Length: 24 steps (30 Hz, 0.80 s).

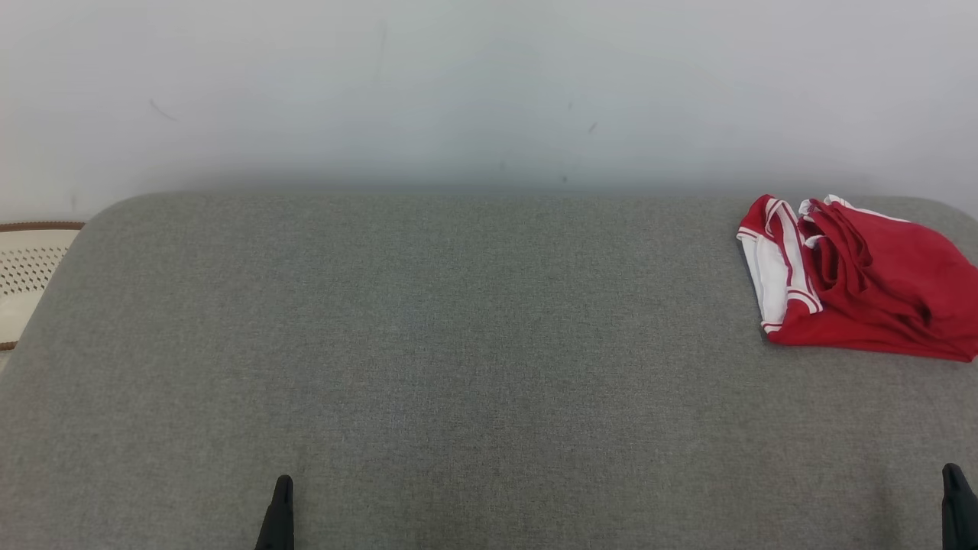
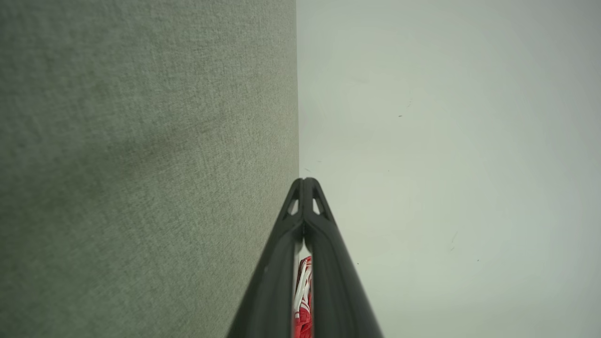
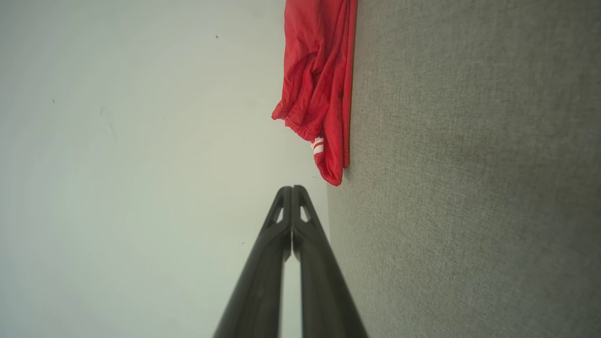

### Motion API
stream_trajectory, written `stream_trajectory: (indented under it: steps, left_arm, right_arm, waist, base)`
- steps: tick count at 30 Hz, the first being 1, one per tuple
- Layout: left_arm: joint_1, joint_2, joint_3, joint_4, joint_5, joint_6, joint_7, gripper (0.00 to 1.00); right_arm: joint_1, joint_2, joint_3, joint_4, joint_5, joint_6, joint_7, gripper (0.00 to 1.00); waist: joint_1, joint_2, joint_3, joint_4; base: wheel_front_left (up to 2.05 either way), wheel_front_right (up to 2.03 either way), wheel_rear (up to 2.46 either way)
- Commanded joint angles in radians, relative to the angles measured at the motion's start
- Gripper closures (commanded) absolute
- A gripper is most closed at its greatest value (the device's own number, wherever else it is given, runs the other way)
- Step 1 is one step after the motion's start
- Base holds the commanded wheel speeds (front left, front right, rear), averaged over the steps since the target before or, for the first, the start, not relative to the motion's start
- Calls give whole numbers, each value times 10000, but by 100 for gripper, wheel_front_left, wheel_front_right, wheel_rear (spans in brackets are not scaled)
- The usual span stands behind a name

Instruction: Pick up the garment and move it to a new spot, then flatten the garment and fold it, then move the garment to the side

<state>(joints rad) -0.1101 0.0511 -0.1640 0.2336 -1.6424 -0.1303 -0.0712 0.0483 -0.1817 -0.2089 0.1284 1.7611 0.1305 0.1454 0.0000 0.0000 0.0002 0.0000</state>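
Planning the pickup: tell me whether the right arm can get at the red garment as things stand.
Probably yes. The red garment lies at the far right of the grey cushion, ahead of the right gripper, with bare cushion between them. Its shut jaws would have to open first.

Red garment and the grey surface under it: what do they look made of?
Red garment: thin, soft cloth, likely a light synthetic sportswear knit. It lies in limp folds with a faint sheen, and has white striped trim at the edges. The exact fibre cannot be told.
Grey surface: matte woven upholstery fabric with a visible fine weave. Its rounded corners suggest padding underneath.
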Motion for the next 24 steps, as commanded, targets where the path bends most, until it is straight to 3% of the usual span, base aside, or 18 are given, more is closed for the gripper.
stream_trajectory:
  steps: [1, 24]
  left_arm:
    - [-91, -3, 47, 54, -32, -26, 39, 100]
    - [-81, -5, 51, 56, -27, -30, 44, 100]
  right_arm:
    - [-111, 11, -29, 16, 0, 4, 40, 100]
    - [-115, 73, -100, 26, -74, 4, 114, 100]
  waist:
    - [0, 0, 0, 0]
    - [0, 0, -1, 0]
  base:
    - [0, 0, 0]
    - [0, 0, 0]
